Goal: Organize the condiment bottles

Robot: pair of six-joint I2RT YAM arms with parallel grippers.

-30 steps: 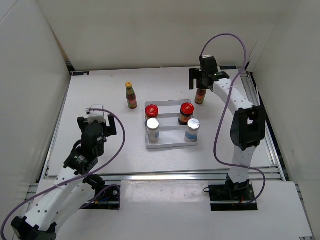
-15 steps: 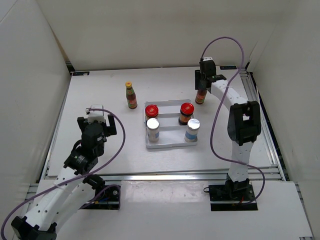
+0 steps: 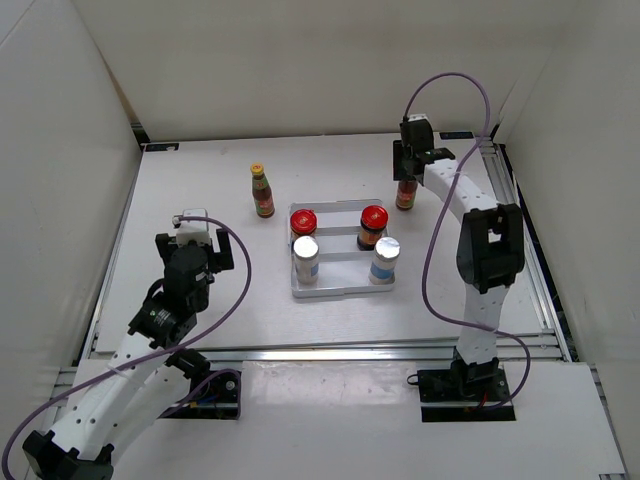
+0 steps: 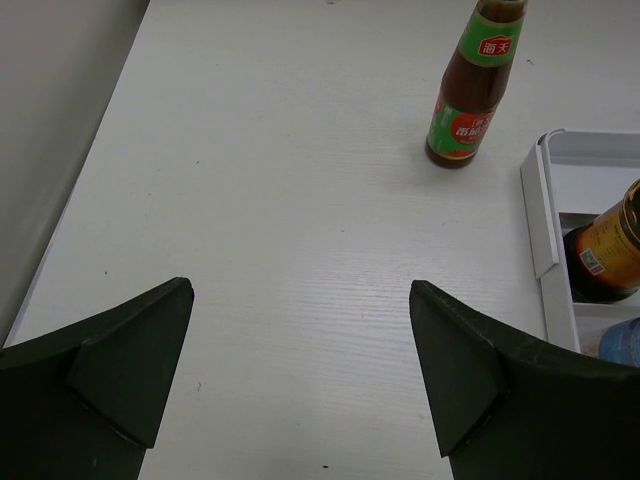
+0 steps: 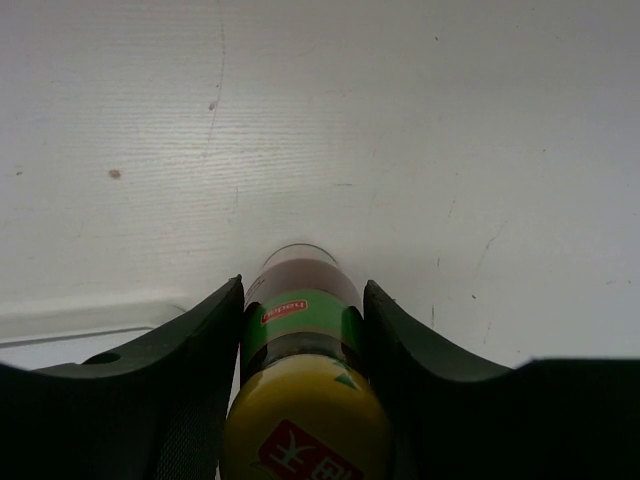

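Counted 4 of 6 in the tray (image 3: 345, 288), 2 jars (image 3: 303, 222) and 2 shakers (image 3: 306, 258); outstanding: right sauce bottle (image 3: 404, 196) standing off tray's far right corner, clamped in right gripper (image 5: 302, 295), and left sauce bottle (image 4: 470, 100) untouched, left gripper (image 4: 300, 380) spread wide, empty.

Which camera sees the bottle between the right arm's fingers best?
The right wrist view: the sauce bottle fills it up close, yellow cap and green label between the right gripper fingers. The top view shows it tiny, half hidden under the gripper. The left wrist view shows the other slim bottle instead.
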